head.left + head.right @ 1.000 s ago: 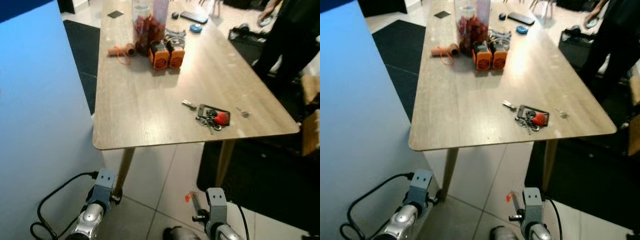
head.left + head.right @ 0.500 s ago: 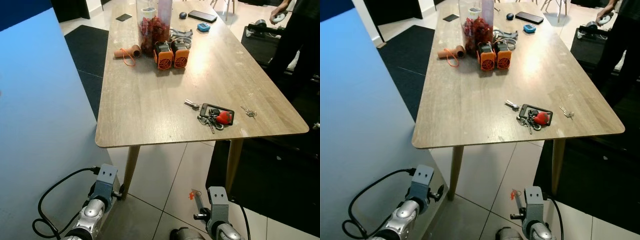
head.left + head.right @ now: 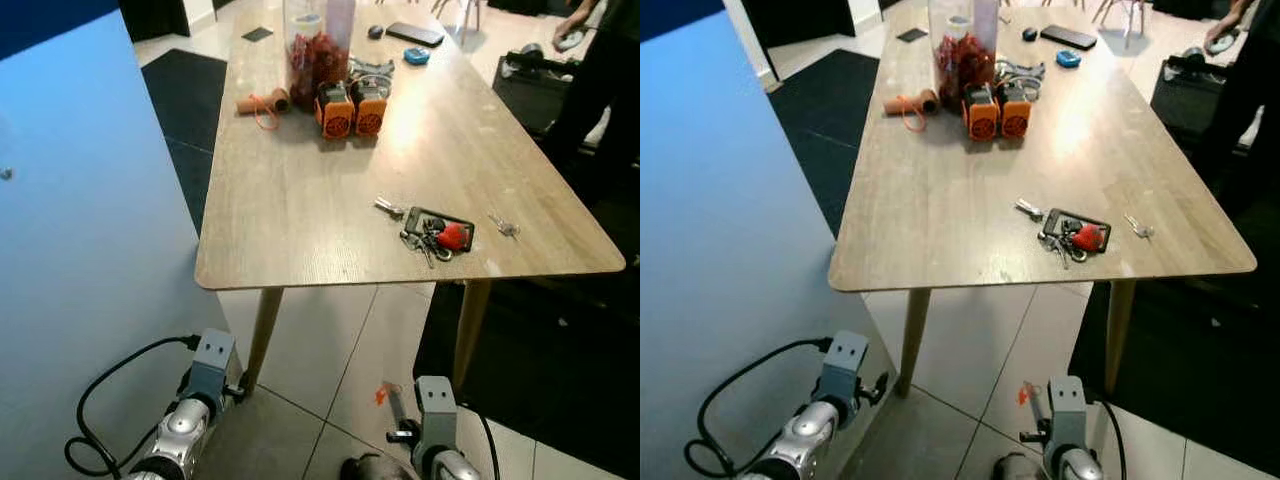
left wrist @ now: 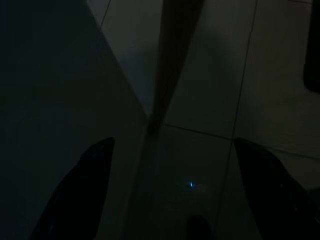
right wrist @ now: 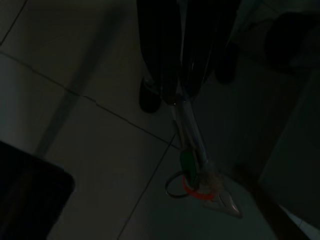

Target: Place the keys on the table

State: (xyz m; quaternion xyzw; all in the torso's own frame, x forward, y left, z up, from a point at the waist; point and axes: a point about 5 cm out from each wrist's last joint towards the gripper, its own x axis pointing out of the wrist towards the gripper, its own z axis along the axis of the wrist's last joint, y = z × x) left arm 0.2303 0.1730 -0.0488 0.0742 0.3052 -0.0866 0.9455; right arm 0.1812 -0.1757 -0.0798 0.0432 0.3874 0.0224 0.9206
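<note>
My right gripper (image 5: 175, 92) hangs low over the tiled floor, shut on a clear strap from which a small bunch of keys (image 5: 197, 182) with a green and an orange tag dangles. Seen from the head, the strap's orange tag (image 3: 380, 396) shows beside my right arm (image 3: 432, 415), below and in front of the wooden table (image 3: 300, 210). On the table near its front right corner lies another bunch of keys with a red fob (image 3: 437, 236). My left gripper (image 4: 175, 200) hangs idle and open by the front left table leg (image 4: 172, 65).
A jar of red things (image 3: 312, 60), two orange devices (image 3: 353, 108), a cardboard roll (image 3: 262, 102) and a phone (image 3: 413, 33) stand at the table's far end. A small loose key (image 3: 503, 227) lies near the right edge. A person in black (image 3: 600, 90) stands right; a blue panel (image 3: 90, 220) stands left.
The whole picture has shifted a little, so the camera has moved. Both arms hang as before, and the things on the table lie where they were.
</note>
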